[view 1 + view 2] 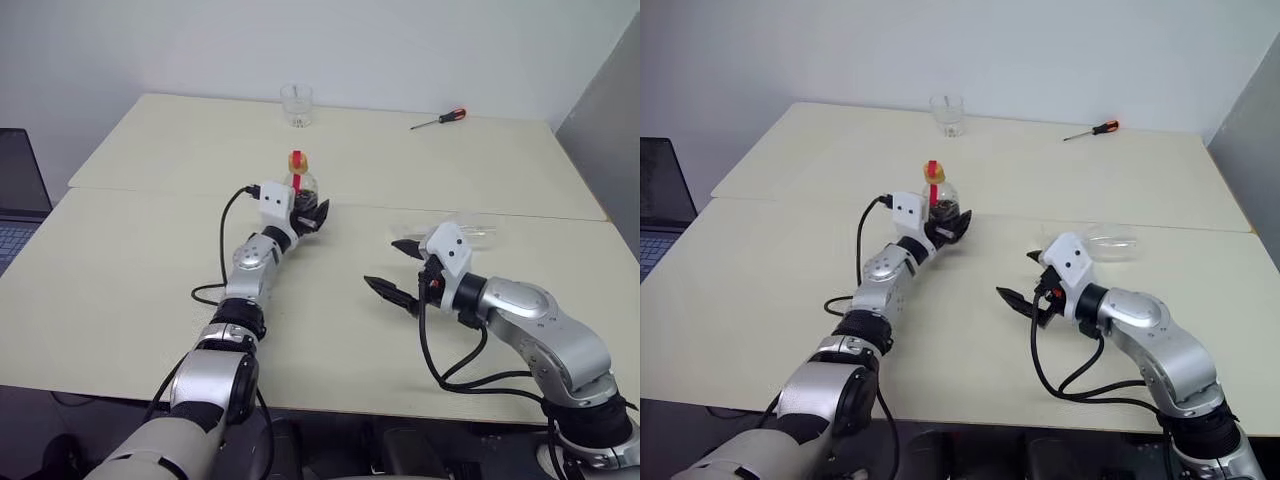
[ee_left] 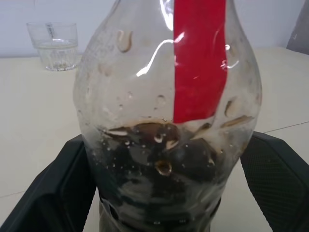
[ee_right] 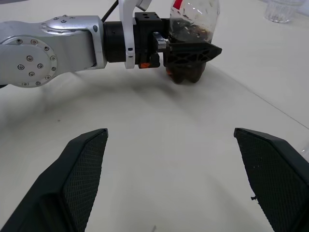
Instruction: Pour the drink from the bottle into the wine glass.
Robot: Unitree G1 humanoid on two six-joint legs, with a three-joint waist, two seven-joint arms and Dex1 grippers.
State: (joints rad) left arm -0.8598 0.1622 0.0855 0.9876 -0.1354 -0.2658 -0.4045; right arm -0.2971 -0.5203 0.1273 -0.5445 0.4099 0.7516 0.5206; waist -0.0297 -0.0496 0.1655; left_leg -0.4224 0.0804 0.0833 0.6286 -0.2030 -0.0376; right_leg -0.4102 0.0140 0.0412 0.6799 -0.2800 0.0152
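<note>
Reaching out over the pale bench (image 1: 150,290), the left hand (image 1: 309,216) has its two black fingers spread wide on either side of the bottle (image 1: 300,180), which stands upright near the bench's middle with its yellow cap on. The right hand (image 1: 397,268) hangs above the bench nearer the robot, fingers wide apart and empty. Just beyond it a clear wine glass (image 1: 1110,242) appears to lie on its side. A short tumbler (image 1: 297,104) and a red-handled screwdriver (image 1: 439,119) sit at the far edge.

From the left wrist, the bottle's bulbous base sits between the fingers (image 2: 53,193), with a gap showing on each side. The drink (image 2: 159,179), dark brown, fills about the lower half. A plain red label strip (image 2: 198,58) runs down the neck; no writing can be read on it.

From the right wrist, the right fingers (image 3: 82,174) stand wide apart over bare bench, and the left hand brackets the bottle beyond.
</note>
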